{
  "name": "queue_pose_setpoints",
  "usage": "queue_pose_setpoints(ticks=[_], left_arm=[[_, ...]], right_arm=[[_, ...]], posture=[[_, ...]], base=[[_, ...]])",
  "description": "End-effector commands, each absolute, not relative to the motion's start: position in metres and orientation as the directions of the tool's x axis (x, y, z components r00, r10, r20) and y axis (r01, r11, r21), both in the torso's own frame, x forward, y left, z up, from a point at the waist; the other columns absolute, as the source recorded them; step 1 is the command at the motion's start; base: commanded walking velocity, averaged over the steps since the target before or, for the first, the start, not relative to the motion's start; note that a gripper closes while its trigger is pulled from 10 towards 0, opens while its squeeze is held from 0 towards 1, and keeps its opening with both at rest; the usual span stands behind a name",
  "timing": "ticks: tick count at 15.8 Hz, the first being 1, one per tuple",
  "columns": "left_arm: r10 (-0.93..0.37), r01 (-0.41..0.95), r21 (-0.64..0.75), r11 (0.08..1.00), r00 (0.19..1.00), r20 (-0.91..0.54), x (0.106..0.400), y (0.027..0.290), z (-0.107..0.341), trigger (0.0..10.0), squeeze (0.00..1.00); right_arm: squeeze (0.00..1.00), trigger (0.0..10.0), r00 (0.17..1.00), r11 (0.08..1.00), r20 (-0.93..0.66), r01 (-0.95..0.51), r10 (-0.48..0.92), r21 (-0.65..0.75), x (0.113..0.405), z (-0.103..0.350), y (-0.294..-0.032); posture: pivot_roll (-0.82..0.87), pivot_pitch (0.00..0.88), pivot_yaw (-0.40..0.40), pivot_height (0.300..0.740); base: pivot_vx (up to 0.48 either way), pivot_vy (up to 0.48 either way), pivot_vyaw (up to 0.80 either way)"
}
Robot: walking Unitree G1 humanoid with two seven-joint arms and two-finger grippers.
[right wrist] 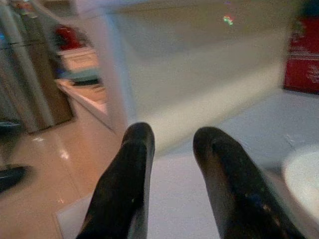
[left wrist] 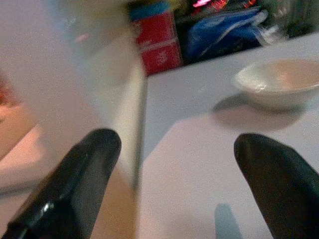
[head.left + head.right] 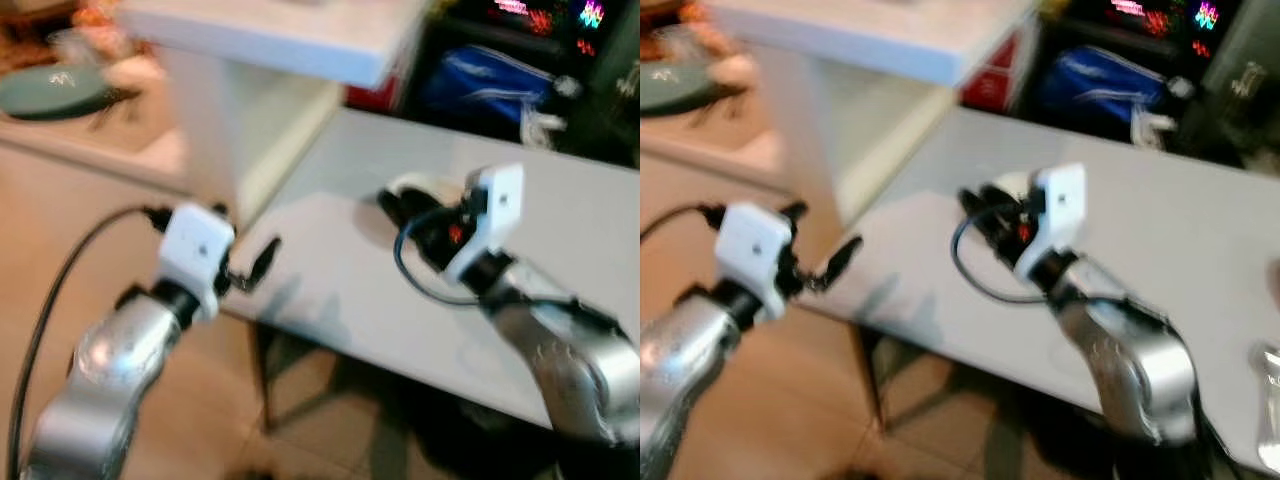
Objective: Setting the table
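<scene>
On the white table (image 3: 560, 230), the right gripper (image 1: 172, 149) hovers just beside a white bowl (image 2: 279, 82), fingers slightly apart and holding nothing. Near the table edge, the left gripper (image 2: 174, 169) is spread wide, also holding nothing.

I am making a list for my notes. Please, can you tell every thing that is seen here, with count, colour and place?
table: one, pale grey, in front of the robot
bowl: one, white, on the table beside the right gripper
counter: one, white, past the table's left end
red box: one, behind the table
blue bag: one, behind the table
green plate: one, on a far surface at the left
floor: tan tiles, left of and under the table
left gripper: black fingers, open, at the table's left edge
right gripper: black fingers, open, over the table by the bowl
</scene>
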State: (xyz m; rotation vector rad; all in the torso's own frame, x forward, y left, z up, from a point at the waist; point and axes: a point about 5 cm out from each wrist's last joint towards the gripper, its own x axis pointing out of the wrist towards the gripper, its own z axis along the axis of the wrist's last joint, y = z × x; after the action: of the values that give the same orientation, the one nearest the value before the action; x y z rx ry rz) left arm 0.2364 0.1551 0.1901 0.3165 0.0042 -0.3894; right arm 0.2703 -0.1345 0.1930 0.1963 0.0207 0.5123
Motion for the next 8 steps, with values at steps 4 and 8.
queue_pose_setpoints(ticks=[4, 8], left_arm=[[-0.27, 0.259, 0.318, 0.912, 0.963, -0.01, 0.253, 0.16, 0.198, 10.0, 0.0], [-0.211, 0.186, 0.305, 0.934, 0.976, 0.052, 0.265, 0.16, 0.207, 10.0, 0.0]], right_arm=[[0.0, 10.0, 0.932, 0.935, -0.081, -0.353, 0.353, 0.013, 0.267, 0.167, -0.127], [0.0, 10.0, 0.938, 0.938, -0.035, -0.343, 0.345, 0.04, 0.272, 0.169, -0.119]], posture=[[0.06, 0.019, -0.027, 0.74], [0.06, 0.016, -0.027, 0.74]], base=[[0.0, 0.48, 0.0], [0.0, 0.48, 0.0]])
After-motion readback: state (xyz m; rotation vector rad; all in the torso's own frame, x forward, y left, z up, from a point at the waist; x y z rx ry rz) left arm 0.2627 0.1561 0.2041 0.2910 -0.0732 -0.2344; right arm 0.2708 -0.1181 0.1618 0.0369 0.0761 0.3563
